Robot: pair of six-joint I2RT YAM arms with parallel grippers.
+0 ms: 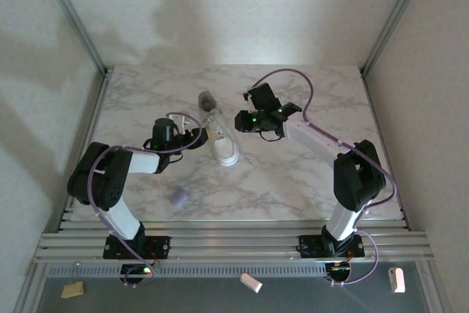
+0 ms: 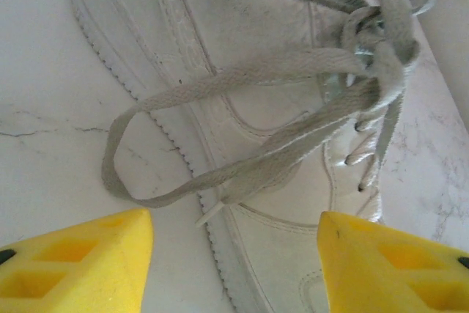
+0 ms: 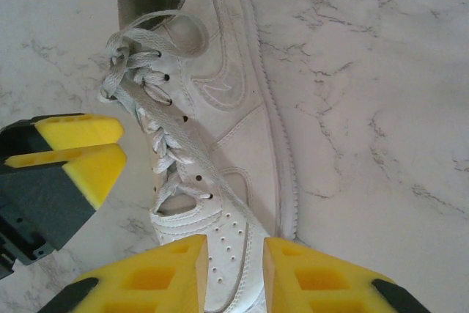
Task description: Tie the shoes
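Observation:
The white low-top shoe lies mid-table, toe toward me and heel opening away. My left gripper hovers at its left side, part open; the shoe's side and table show between the yellow fingers. A lace loop hangs across the shoe's side, running from the knot. My right gripper sits over the toe, jaws a narrow gap apart. A straight lace strand runs from the knot to the right finger's tip; any contact there is unclear.
The left gripper's fingers stand close beside the shoe's laces. A small lavender blob lies on the marble table nearer my bases. Enclosure walls and metal posts border the table; small bits rest below the front rail.

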